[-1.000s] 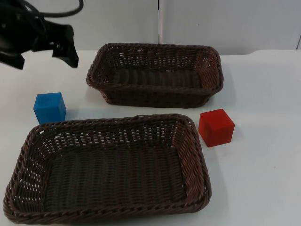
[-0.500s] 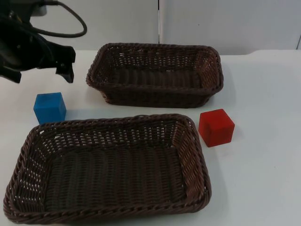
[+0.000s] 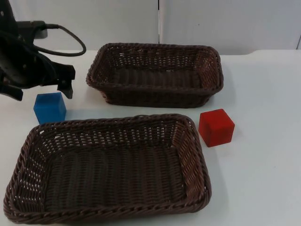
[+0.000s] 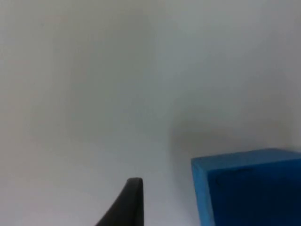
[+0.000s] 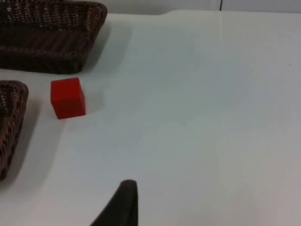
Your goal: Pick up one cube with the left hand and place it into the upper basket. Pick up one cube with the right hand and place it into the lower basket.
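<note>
A blue cube (image 3: 49, 108) sits on the white table left of the upper basket, and it appears close up as the blue cube (image 4: 249, 190) in the left wrist view. My left gripper (image 3: 43, 91) hangs open just behind and above it, one finger (image 3: 68, 89) on each side. A red cube (image 3: 216, 127) rests right of the lower basket (image 3: 193, 155). The upper basket (image 3: 214, 70) stands behind, holding nothing. My right gripper (image 5: 123, 207) waits over the table's right side, well away from the red cube (image 5: 68, 97).
Both wicker baskets have raised rims. The lower basket's far-left corner lies close to the blue cube. A grey partition wall (image 3: 225, 23) closes off the table at the back. Bare white table (image 5: 211, 117) stretches right of the red cube.
My left gripper has come down and toward the blue cube, from up near the table's back edge to just above it. Cubes and baskets have not moved.
</note>
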Robot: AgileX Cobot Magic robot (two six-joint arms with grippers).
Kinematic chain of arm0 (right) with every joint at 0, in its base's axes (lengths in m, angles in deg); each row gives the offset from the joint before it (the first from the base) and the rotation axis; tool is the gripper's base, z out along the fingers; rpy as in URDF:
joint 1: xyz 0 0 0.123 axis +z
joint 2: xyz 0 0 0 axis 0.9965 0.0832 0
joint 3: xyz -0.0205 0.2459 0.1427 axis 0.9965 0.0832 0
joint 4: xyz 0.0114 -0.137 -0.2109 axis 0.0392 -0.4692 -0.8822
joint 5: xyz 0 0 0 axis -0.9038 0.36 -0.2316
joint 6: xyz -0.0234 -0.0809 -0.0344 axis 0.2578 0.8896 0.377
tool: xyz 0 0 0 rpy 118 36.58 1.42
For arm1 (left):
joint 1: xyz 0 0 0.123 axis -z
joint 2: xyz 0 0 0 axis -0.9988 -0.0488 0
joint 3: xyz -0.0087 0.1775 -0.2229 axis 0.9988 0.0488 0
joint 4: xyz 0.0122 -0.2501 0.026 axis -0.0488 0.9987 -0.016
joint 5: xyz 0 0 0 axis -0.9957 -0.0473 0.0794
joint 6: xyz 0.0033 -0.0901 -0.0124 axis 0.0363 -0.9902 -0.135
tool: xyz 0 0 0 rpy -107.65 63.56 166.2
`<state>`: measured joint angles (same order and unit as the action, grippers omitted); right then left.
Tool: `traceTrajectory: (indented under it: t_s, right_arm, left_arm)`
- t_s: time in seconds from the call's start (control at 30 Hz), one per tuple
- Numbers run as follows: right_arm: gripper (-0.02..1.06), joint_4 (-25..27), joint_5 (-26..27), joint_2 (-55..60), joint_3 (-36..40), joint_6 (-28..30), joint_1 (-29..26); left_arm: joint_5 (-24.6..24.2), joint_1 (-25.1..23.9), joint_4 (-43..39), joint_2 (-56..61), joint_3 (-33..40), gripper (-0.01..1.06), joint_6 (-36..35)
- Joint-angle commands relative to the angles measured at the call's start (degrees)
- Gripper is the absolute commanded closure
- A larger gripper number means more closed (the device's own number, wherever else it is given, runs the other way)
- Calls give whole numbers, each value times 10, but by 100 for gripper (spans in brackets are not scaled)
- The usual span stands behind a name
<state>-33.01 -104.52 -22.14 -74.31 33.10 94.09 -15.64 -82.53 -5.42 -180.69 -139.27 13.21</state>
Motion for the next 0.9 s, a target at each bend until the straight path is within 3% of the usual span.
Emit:
traceTrajectory:
  t_s: [0.0,0.53,0.63,0.67,0.7,0.73,0.8,0.83,0.87]
  right_arm:
    - [0,-4,4,-1,1,5,-3]
    - [0,-4,4,-1,1,5,-3]
    - [0,-4,4,-1,1,5,-3]
    - [0,-4,4,-1,1,5,-3]
    - [0,-4,4,-1,1,5,-3]
    - [0,-4,4,-1,1,5,-3]
    - [0,-4,4,-1,1,5,-3]
    - [0,-4,4,-1,1,5,-3]
    - [0,-4,4,-1,1,5,-3]
  left_arm:
    - [9,-1,9,-8,-3,0,-5]
    - [24,-1,14,-36,-3,3,1]
    - [20,-1,16,-36,-3,24,2]
    - [20,-1,16,-36,-3,24,2]
    - [18,-1,17,-36,-3,33,2]
    - [7,-1,20,-36,-3,49,2]
    - [-12,-1,13,-28,-3,72,2]
    - [-12,-1,13,-28,-3,72,2]
    - [-20,-1,13,-21,-3,84,2]
